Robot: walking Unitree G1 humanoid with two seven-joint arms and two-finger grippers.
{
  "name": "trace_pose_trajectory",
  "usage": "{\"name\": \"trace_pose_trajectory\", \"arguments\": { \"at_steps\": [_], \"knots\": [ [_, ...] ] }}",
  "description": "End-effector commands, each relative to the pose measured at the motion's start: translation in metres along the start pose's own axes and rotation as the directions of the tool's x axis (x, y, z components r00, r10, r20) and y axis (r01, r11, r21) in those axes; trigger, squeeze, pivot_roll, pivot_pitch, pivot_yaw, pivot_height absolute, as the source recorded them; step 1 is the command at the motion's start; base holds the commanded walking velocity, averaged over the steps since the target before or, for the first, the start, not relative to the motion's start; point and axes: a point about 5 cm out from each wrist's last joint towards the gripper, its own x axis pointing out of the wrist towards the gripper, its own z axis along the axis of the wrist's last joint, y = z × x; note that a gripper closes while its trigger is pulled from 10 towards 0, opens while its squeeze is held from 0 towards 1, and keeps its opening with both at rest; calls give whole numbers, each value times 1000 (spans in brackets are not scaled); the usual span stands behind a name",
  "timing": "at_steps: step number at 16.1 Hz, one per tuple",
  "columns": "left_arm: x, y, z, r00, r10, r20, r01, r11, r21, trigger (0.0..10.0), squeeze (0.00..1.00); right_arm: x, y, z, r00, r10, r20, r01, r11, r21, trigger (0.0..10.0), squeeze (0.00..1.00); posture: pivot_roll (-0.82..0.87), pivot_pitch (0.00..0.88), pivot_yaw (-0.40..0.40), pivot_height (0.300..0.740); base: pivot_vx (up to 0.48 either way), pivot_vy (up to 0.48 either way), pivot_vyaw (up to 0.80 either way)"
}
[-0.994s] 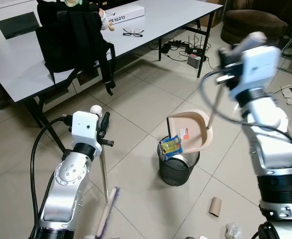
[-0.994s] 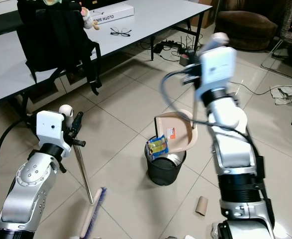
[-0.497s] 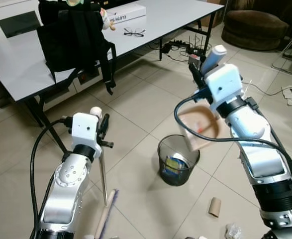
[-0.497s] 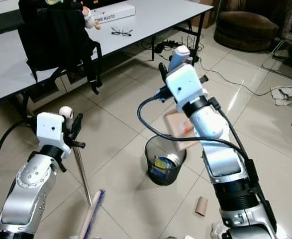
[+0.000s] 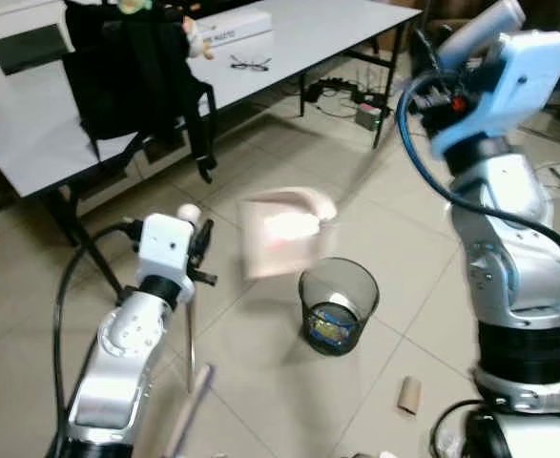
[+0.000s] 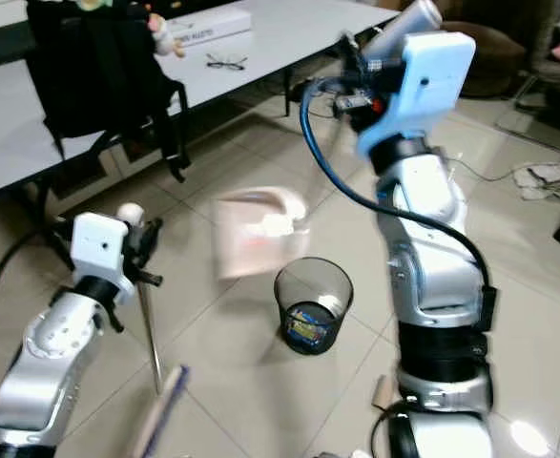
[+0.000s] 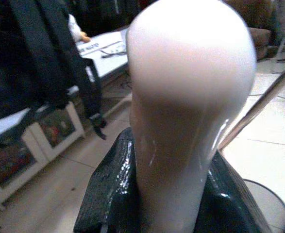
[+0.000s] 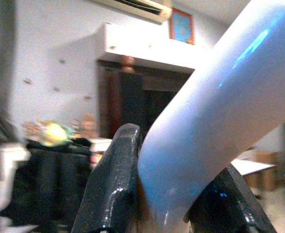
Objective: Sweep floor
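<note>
Glossy floor tiles (image 5: 260, 382), black wire-mesh bin (image 5: 338, 307), matt plastic dustpan (image 5: 281, 232).

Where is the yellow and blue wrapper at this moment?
In the left eye view, the yellow and blue wrapper lies at the bottom of the black mesh bin, on the floor between the two arms.

Motion-blurred dustpan (image 5: 281, 232) and broom head (image 5: 189, 410)

Tiled floor (image 5: 260, 372) bearing black mesh bin (image 5: 338, 305), cardboard tube (image 5: 409, 394), power strip with cables (image 5: 356, 100); white bench (image 5: 289, 38) carrying black backpack (image 5: 132, 81), glasses (image 5: 251, 63), white box (image 5: 230, 29).
</note>
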Motion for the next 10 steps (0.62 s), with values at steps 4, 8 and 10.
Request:
{"name": "trace_pose_trajectory", "arguments": {
  "at_steps": [4, 8, 10],
  "knots": [
    [6, 14, 29, 995, 34, 89, -37, 999, 38, 10000, 0, -5, 16, -1, 999, -40, -38, 41, 999, 34, 10000, 0, -40, 0, 50, 740, 0, 0, 0],
    [4, 11, 28, 997, 9, 77, -12, 999, 48, 10000, 0, -24, 19, -27, 986, -79, -146, 85, 996, 34, 10000, 0, -40, 0, 56, 740, 0, 0, 0],
    [4, 11, 29, 997, 6, 76, -10, 999, 49, 10000, 0, -32, 18, -36, 978, -95, -186, 108, 992, 64, 10000, 0, -40, 0, 56, 740, 0, 0, 0]
  ]
}}
